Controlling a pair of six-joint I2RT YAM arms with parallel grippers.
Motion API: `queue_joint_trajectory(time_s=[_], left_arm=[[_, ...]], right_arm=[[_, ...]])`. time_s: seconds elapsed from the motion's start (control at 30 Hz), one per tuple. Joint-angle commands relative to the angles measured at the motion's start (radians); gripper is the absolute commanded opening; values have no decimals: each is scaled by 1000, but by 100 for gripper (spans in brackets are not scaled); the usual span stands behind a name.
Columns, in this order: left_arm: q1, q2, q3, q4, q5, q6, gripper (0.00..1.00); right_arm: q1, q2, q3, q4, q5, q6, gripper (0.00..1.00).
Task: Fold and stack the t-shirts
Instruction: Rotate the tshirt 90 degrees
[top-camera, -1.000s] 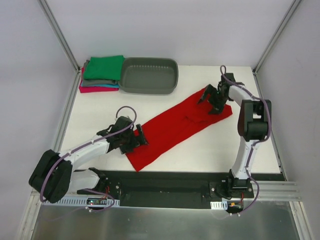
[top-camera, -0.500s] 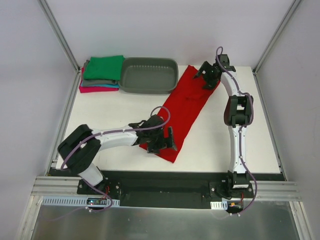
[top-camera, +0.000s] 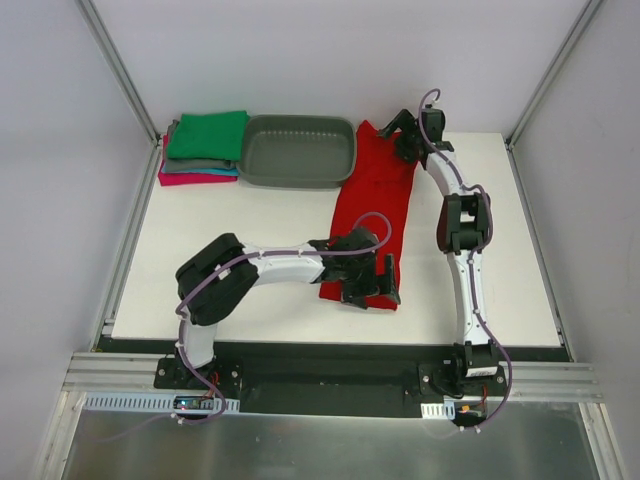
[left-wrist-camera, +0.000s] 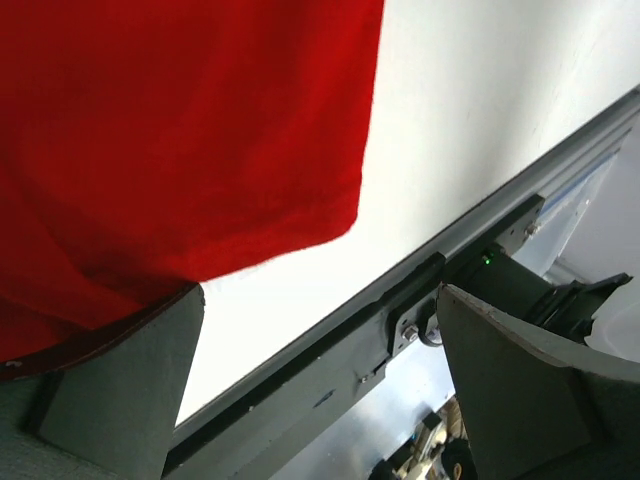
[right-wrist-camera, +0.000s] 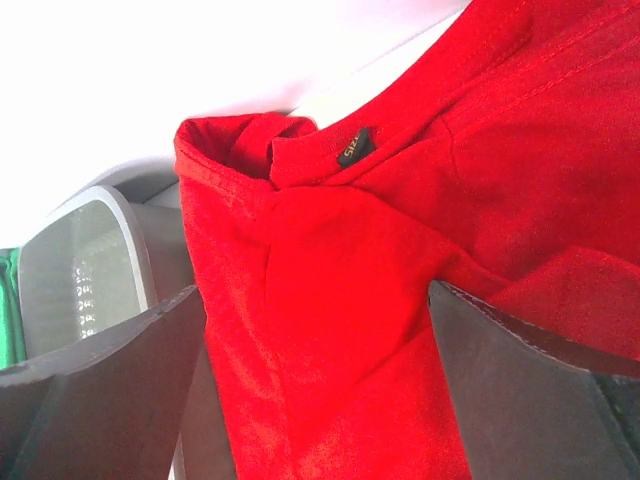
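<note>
On the table (top-camera: 230, 220) beside the grey tub (top-camera: 297, 152), we see the red t-shirt (top-camera: 378, 200) laid out long, left gripper (top-camera: 371, 287) at its hem, right gripper (top-camera: 399, 136) at its collar, both with jaws spread wide, apparently straightening it for folding.

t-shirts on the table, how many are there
5: red t-shirt spread right of the tub; green t-shirt, grey t-shirt, teal t-shirt, magenta t-shirt stacked left of it. Others may be hidden in the stack.

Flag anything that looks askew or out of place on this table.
The red t-shirt lies in a long strip, not yet folded small. Its collar end is bunched up beside the grey tub. The folded stack looks tidy.
</note>
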Motion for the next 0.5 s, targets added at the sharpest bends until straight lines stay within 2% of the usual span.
queue_joint_trajectory(time_s=[0.0,0.23,0.33,0.47], left_arm=[[-48,48,78,-2,77,-26,99],[-67,34,106,2,57,12,99],[-73,-29,92,2,17,61,99],[-100,-153,33,1,-41,147,99]], right_arm=[[5,18,0,47,39,-6,96],[9,-171,-87,-43,54,-158,96],[9,-305,-100,-150,105,-282,96],[8,-545,-210,-259,169,-431,96]])
